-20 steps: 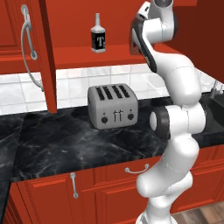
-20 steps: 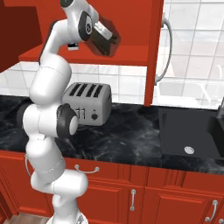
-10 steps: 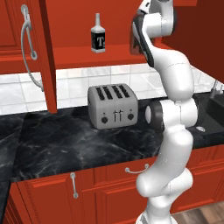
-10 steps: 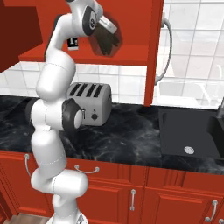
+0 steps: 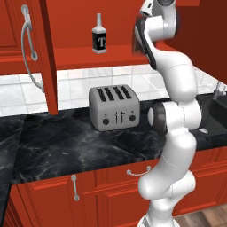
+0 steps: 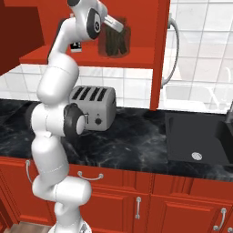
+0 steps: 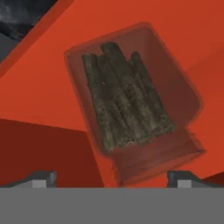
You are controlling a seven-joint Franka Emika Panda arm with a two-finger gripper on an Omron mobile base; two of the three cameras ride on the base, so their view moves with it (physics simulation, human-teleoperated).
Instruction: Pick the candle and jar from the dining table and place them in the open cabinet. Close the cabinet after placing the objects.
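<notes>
We see jar (image 7: 131,109) on cabinet (image 6: 91,57) shelf, twelve o'clock of gripper (image 7: 111,177); fingers spread, released. Glass: heavy, slick, fragile; grip mid-body.

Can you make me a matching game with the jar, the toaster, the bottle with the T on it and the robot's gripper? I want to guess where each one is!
Things:
1. jar
2. toaster
3. bottle
4. gripper

Places or states:
A. on the black marble counter
B. open, jaws apart just in front of the jar
C. on the cabinet shelf, full of dark sticks
D. on the cabinet shelf, black label

Pairs: 1-C, 2-A, 3-D, 4-B
</notes>
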